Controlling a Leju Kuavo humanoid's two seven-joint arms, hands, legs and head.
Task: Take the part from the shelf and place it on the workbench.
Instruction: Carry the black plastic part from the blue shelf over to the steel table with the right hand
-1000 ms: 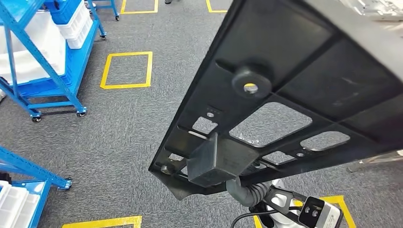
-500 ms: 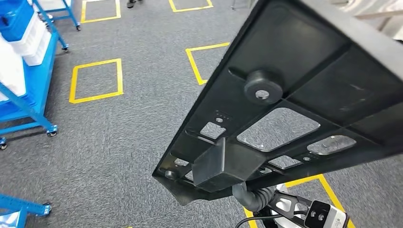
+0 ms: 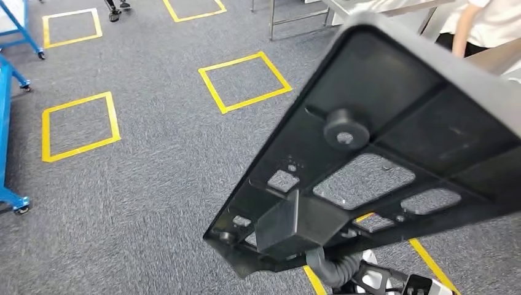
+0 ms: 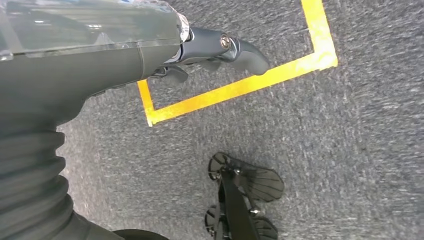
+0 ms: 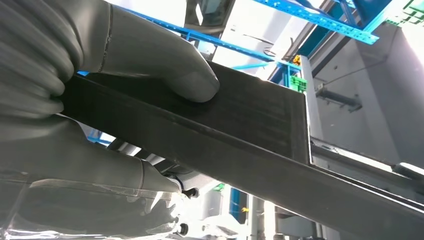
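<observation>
The part (image 3: 393,117) is a big black plastic panel with ribs, a round boss and several cut-outs. It is carried tilted over the floor and takes up the right half of the head view. My right hand (image 5: 100,75) grips its edge (image 5: 240,130), the grey thumb (image 5: 170,70) pressed on one face and the fingers under the other. In the head view that hand is hidden behind the panel, with its ribbed wrist (image 3: 335,267) showing below. My left hand (image 4: 200,45) hangs over the carpet, its dark fingers (image 4: 240,50) apart and holding nothing.
Grey carpet carries yellow taped squares (image 3: 244,81). A blue wheeled shelf frame (image 3: 7,123) stands at the left edge. Metal table legs (image 3: 289,15) and a person in a white top (image 3: 485,21) are at the back right. Someone's feet (image 3: 115,6) show at the top.
The whole view has swung right: the blue shelves slid off to the left, and the table legs and the person came in. The panel stays in the same grip.
</observation>
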